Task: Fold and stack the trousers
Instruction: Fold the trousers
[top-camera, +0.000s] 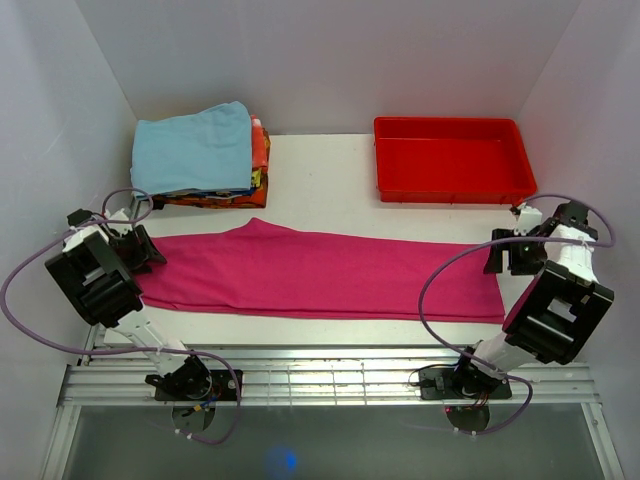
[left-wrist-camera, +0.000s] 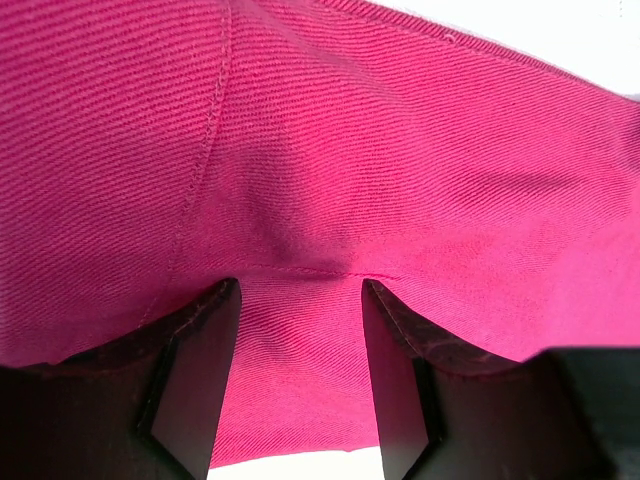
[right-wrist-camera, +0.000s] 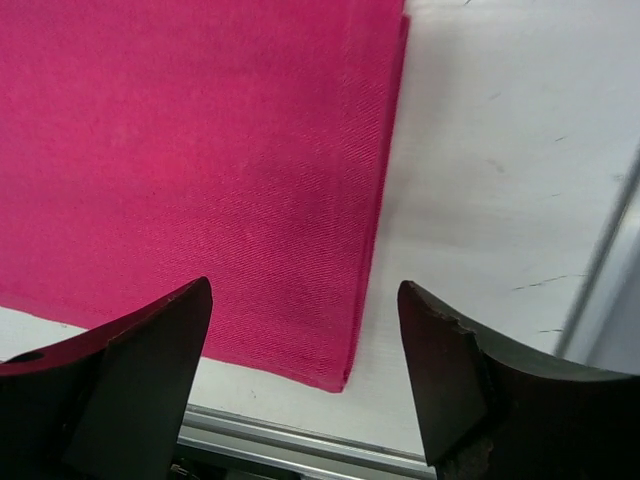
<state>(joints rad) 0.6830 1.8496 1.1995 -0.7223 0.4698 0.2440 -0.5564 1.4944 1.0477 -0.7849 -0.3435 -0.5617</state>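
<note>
The magenta-pink trousers (top-camera: 320, 272) lie flat and folded lengthwise across the table, waist end at the left, leg ends at the right. My left gripper (top-camera: 140, 250) is at the waist end. In the left wrist view its jaws (left-wrist-camera: 300, 290) stand apart, with the trousers (left-wrist-camera: 380, 150) close against the fingertips and a seam running between them. My right gripper (top-camera: 505, 255) hovers over the leg ends. In the right wrist view it (right-wrist-camera: 305, 290) is open wide above the near hem corner of the trousers (right-wrist-camera: 200, 150), holding nothing.
A stack of folded clothes topped by a light blue cloth (top-camera: 195, 145) sits at the back left. A red plastic tray (top-camera: 452, 160) sits at the back right. An aluminium rail (top-camera: 330, 375) runs along the near table edge.
</note>
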